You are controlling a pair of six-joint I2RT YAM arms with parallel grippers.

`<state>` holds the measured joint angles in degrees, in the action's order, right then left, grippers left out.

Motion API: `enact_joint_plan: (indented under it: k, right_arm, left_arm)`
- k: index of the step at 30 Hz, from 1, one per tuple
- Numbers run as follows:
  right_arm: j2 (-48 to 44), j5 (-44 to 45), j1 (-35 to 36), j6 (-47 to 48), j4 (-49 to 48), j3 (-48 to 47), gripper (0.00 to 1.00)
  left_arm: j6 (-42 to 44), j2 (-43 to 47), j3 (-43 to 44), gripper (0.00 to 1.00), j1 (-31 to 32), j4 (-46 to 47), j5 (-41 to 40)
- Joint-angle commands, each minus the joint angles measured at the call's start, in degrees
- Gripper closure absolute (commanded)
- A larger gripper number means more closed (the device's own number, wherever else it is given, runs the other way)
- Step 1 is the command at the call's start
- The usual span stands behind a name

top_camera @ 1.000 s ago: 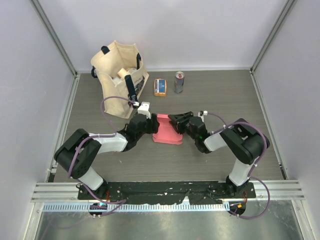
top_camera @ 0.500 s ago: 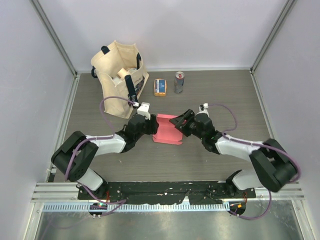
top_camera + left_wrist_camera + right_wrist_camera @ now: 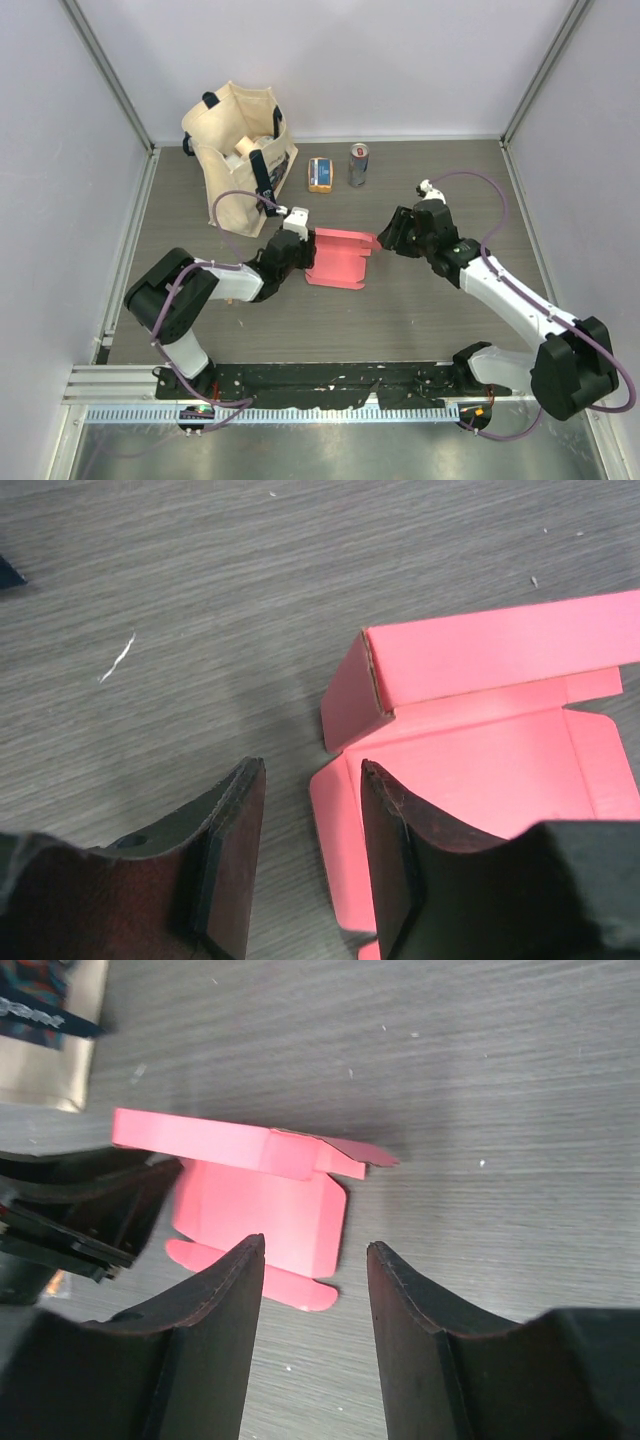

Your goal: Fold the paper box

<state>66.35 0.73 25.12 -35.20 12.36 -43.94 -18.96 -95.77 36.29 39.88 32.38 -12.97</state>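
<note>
On the grey wood-grain table (image 3: 440,190), I judge the fold to be about halfway; the beige cloth tote bag (image 3: 228,140) slumps at the far left, well clear of the work, soft and creased, with dark straps.

Near the middle lies the paper box (image 3: 335,262), thin pinkish-red card, matt and plain; one long wall stands up with a doubled corner, while the floor panel and its round-cornered side flaps lie flat on the table; so I take the step in hand to be raising the remaining sides.

My left gripper (image 3: 312,768) sits at the box's left edge, its jaws apart, one finger over the flat flap and clamped on nothing; my right gripper (image 3: 315,1244) hangs off the right side, a little apart from the card, jaws likewise parted and empty.

Next, I reckon, one side must pin the floor while the other slips under a flap and tips it upright; the card looks light and springy, so it may slide rather than crease.

Behind stand a small orange-and-blue packet (image 3: 320,174) and a slim metal can (image 3: 359,164).
</note>
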Motion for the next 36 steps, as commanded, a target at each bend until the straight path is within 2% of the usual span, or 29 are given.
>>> enact_joint_plan:
  k: [1, 8, 12, 21, 22, 26, 30, 36]
  right_arm:
    - [3.4, 1.3, 0.1, 5.2, 7.5, -5.2, 0.51]
    - [8.6, 1.4, 1.8, 5.0, 7.8, -10.4, 0.50]
    - [10.6, 1.1, 2.3, 3.2, 7.8, -12.7, 0.49]
    - [13.8, 0.0, 2.4, -3.6, 5.2, -15.5, 0.52]
    - [14.7, -2.6, 2.4, -4.3, 5.0, -15.6, 0.52]
    - [16.0, -3.8, 3.3, -6.3, 3.5, -15.8, 0.52]
    - [17.4, -2.8, 5.4, -7.8, 2.8, -16.3, 0.51]
    - [18.5, -1.0, 7.2, -9.5, 1.6, -14.9, 0.52]
  left_arm:
    - [3.1, -2.3, 3.4, 0.55, 0.8, 7.2, -5.8]
    - [4.1, -6.1, 6.3, 0.59, 0.8, 9.3, -5.0]
    - [4.5, -7.2, 7.2, 0.65, 0.8, 9.4, -5.4]
    - [5.6, -7.2, 6.9, 0.83, 1.4, 9.4, -7.6]
    - [5.7, -7.2, 6.9, 0.86, 1.6, 9.3, -7.9]
    - [6.0, -6.9, 6.8, 0.90, 2.2, 9.0, -10.5]
    - [5.7, -7.0, 7.2, 1.00, 3.1, 7.7, -13.7]
    - [5.2, -7.2, 7.5, 1.00, 4.1, 6.6, -18.0]
